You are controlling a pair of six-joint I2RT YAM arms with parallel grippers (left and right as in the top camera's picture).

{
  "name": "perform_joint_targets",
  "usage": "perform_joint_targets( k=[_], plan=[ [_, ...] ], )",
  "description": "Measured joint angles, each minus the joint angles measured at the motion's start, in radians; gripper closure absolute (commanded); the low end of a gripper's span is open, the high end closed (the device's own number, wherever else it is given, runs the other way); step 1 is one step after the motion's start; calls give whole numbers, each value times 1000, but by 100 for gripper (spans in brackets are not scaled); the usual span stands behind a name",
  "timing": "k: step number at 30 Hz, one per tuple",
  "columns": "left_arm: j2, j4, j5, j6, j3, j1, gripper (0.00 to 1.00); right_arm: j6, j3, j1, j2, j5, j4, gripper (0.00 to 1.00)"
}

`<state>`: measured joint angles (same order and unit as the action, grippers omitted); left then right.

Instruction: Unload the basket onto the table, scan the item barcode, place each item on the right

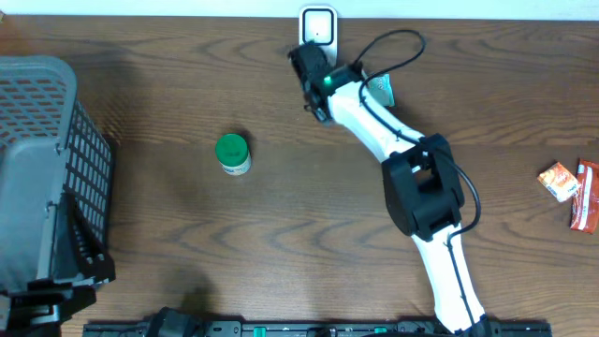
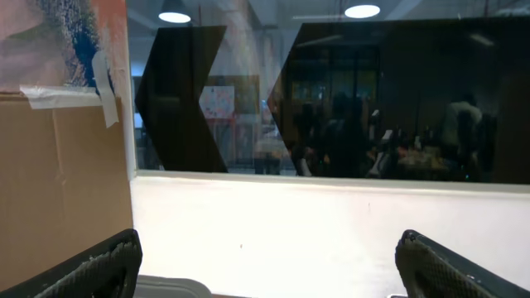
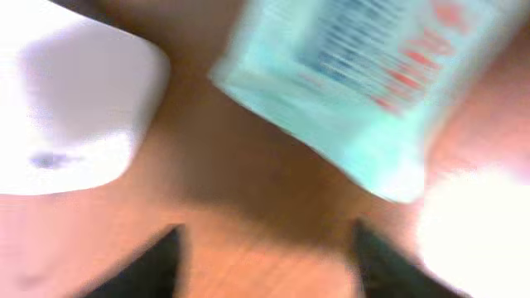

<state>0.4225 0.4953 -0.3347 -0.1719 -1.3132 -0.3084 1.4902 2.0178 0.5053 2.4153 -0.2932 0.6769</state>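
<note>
A pale teal packet (image 3: 364,74) with printed lines and red lettering lies on the wooden table, blurred, ahead and to the right of my right gripper (image 3: 265,265). A white scanner (image 3: 66,108) sits ahead to the left. The right fingers (image 3: 153,265) stand apart with only bare table between them. From overhead, the right gripper (image 1: 307,82) is just below the white scanner (image 1: 318,23), and the teal packet (image 1: 381,89) pokes out beside the arm. My left gripper (image 2: 265,273) is open, held up facing a wall and window, with nothing in it.
A green-lidded jar (image 1: 232,153) stands left of centre. A grey mesh basket (image 1: 47,168) fills the left edge. An orange snack pack (image 1: 559,181) and a red one (image 1: 586,195) lie at the right edge. A cable loops over the right arm.
</note>
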Motion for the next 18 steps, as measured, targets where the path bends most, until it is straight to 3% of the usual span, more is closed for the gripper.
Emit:
perform_joint_targets(
  k=[7, 18],
  plan=[
    [0, 0, 0, -22, 2, 0, 2, -104, 67, -75, 0, 71, -47, 99],
    [0, -3, 0, -35, 2, 0, 2, -234, 67, -172, 30, 28, -119, 99]
  ],
)
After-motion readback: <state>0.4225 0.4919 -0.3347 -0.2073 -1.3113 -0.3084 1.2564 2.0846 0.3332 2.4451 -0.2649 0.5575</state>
